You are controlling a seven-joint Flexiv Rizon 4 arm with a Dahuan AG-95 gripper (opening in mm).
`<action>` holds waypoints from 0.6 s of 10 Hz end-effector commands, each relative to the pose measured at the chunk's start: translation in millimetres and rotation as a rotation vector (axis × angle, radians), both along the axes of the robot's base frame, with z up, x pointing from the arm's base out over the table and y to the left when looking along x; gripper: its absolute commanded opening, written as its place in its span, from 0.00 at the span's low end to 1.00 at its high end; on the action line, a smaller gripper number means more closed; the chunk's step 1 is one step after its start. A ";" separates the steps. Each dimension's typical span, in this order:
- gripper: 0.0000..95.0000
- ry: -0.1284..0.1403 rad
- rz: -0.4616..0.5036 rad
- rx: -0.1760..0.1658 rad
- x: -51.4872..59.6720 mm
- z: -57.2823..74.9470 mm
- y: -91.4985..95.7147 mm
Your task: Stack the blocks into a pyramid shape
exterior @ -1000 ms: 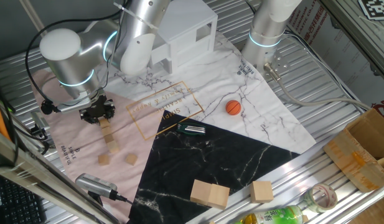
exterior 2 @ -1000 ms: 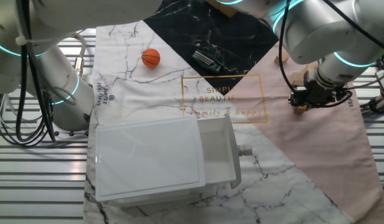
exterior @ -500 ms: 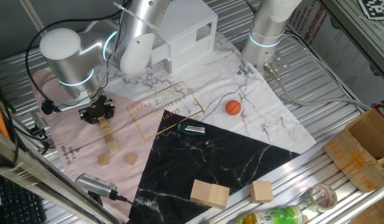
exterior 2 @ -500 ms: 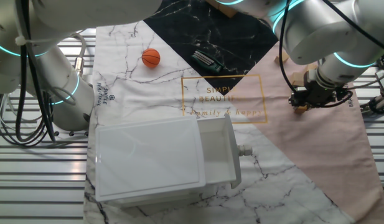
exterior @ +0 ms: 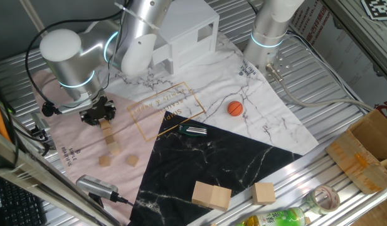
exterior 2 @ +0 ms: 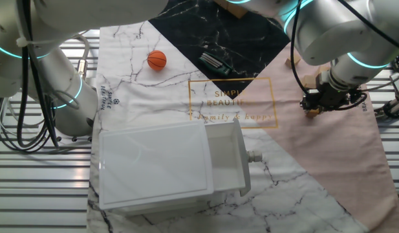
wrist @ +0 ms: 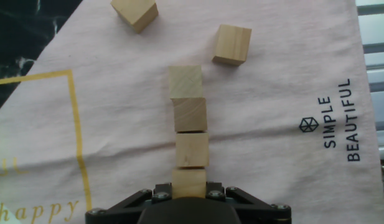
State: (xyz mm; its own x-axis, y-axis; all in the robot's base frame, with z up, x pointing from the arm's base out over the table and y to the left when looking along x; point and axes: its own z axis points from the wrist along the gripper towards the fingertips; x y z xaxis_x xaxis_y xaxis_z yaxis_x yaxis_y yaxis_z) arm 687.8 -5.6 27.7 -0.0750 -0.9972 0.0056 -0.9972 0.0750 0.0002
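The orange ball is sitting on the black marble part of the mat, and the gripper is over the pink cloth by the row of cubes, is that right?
Not quite. The orange ball sits on the white marble part, as both fixed views show. The gripper is over the pink cloth, at the row of cubes.

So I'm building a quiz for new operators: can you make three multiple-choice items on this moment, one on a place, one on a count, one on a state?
1. The orange ball lies on:
A. white marble cloth
B. pink cloth
C. black cloth

2. Small cubes in the hand view:
A. four
B. six
C. eight

3. The pincer:
A. hangs open and empty
B. grips the nearest cube
C. holds the ball

Answers:
1 A, white veined cloth surrounds the ball.
2 B, four in a row, two loose.
3 B, the cube sits between its fingers.
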 end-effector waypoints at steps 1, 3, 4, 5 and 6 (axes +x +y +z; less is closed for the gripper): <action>0.00 0.006 0.003 -0.001 0.0 2.2 -2.4; 0.00 0.012 0.005 -0.003 -0.8 5.4 -6.5; 0.00 0.015 0.007 -0.002 -1.5 8.0 -10.0; 0.00 0.019 0.008 0.001 -2.5 11.3 -13.1; 0.00 0.019 0.007 0.004 -4.2 15.2 -16.0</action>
State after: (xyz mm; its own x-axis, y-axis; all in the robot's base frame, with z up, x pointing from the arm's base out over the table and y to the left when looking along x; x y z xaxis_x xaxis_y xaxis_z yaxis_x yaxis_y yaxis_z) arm 682.5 -22.5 45.0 -0.0687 -0.9976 0.0029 -0.9974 0.0687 0.0213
